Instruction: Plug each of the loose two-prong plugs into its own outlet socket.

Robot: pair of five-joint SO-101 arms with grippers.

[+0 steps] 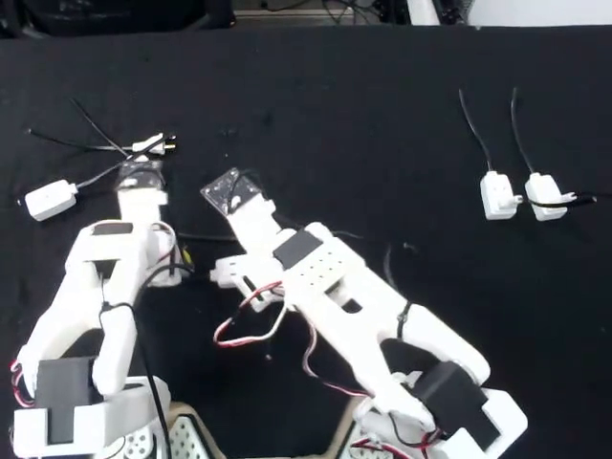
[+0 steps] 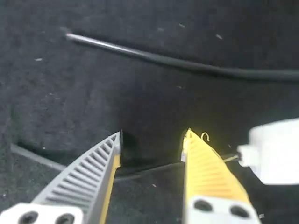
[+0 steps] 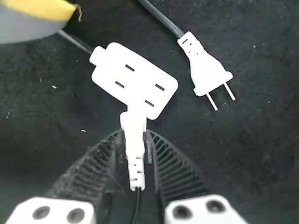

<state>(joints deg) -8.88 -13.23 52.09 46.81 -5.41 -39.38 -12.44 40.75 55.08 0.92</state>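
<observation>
- Black cloth (image 1: 363, 105) covers the table, edge to edge.
- Pale lint specks (image 2: 38, 59) scattered on it.
- Beyond the far edge: dark casing (image 1: 115, 11), loose cables (image 1: 359, 10), white surface (image 1: 545, 10).
- Near edge: pale perforated panel (image 1: 196, 438).

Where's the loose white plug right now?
In the right wrist view the loose plug lies on the black cloth just beside the white outlet block, prongs bare.

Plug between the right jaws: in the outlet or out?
Out: the plug is over the outlet block's edge, the slots still empty; the loose plug beside it shows both prongs.
</observation>
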